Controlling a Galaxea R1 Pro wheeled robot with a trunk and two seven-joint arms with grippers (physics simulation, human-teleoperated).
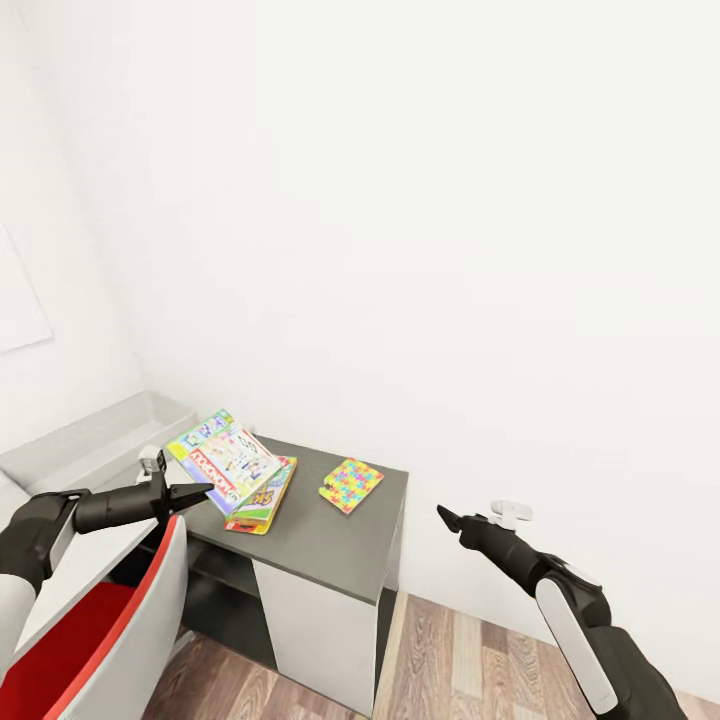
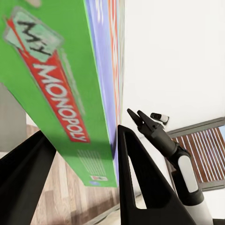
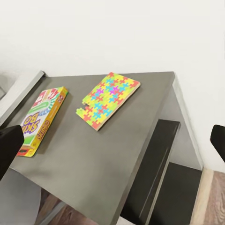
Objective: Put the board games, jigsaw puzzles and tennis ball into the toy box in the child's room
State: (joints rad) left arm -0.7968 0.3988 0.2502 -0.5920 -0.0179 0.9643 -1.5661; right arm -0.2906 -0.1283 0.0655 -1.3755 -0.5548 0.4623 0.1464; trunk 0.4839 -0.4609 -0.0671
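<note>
My left gripper (image 1: pixel 203 489) is shut on the edge of a Monopoly board game (image 1: pixel 226 461), which hangs tilted above the table's dark grey top (image 1: pixel 320 545). In the left wrist view that green box (image 2: pixel 51 89) sits between the two black fingers (image 2: pixel 140 187). A yellow board game (image 1: pixel 266 500) lies flat under it. One jigsaw puzzle (image 1: pixel 351 485) with bright interlocking pieces lies beside them (image 3: pixel 108 98). The light grey toy box (image 1: pixel 105 435) stands to the left. My right gripper (image 1: pixel 443 515) hovers open off the table's right end, holding nothing. The tennis ball and the bed are out of view.
A red-and-white chair (image 1: pixel 110 625) stands close under my left arm at the desk. White walls close the corner behind the table. Wood-plank floor (image 1: pixel 470 660) runs to the right of the desk's white panel (image 1: pixel 315 625).
</note>
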